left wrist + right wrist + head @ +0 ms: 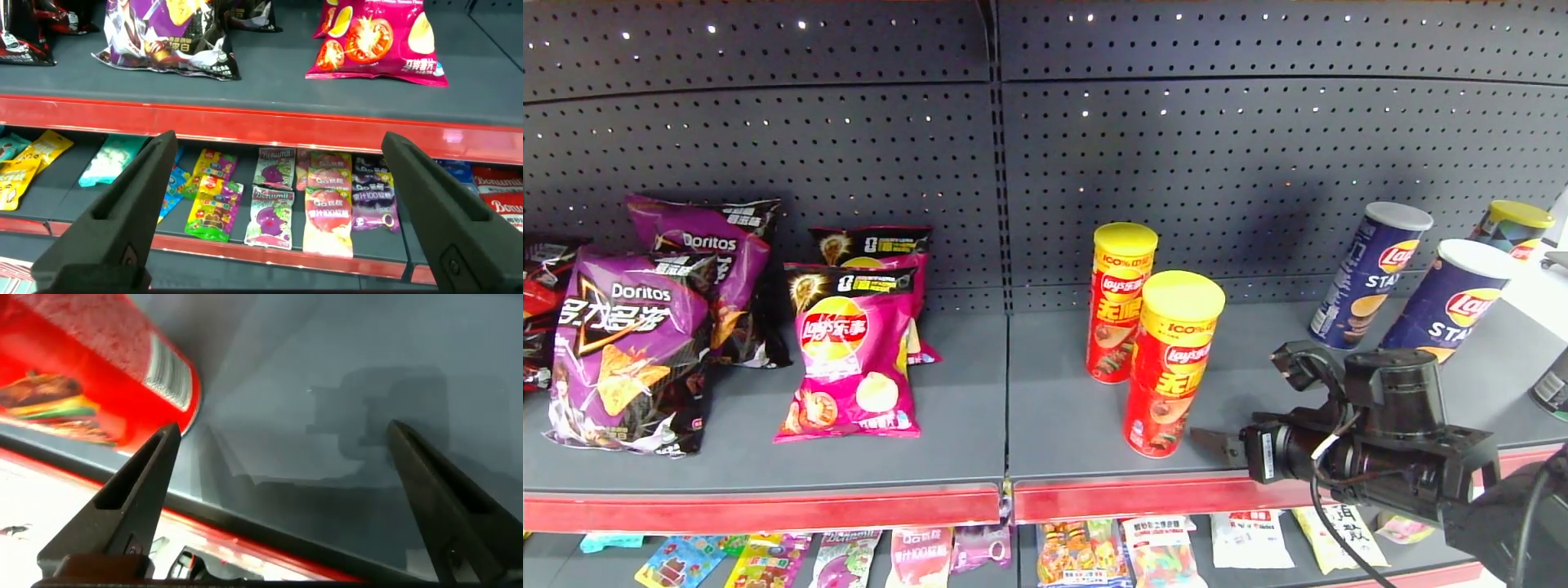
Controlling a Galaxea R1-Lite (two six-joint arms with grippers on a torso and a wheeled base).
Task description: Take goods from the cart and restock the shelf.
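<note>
Holding the right gripper (1237,396) low at the front edge of the shelf (1045,425), right of its middle seam, fingers spread wide apart and gripping nothing. Pointing it at the front red can (1174,367), standing upright just inside the shelf's red front lip. Showing, in the right wrist view, that can's base (98,384) just beside one fingertip (159,453) and outside the gap; not possible to tell whether touching. Leaving the rear red can (1121,302) upright right behind the front one, nearer the back edge. Holding the left gripper (278,140) out in front of the shelf's red lip, also wide open and empty, facing the lower shelf (458,261) and its rows of sweets packets (274,204). Also standing on the upper shelf: two blue cans (1368,273) upright near the right end, two pink bags (849,363) left of the seam, and purple bags (629,351) toward the left end.
</note>
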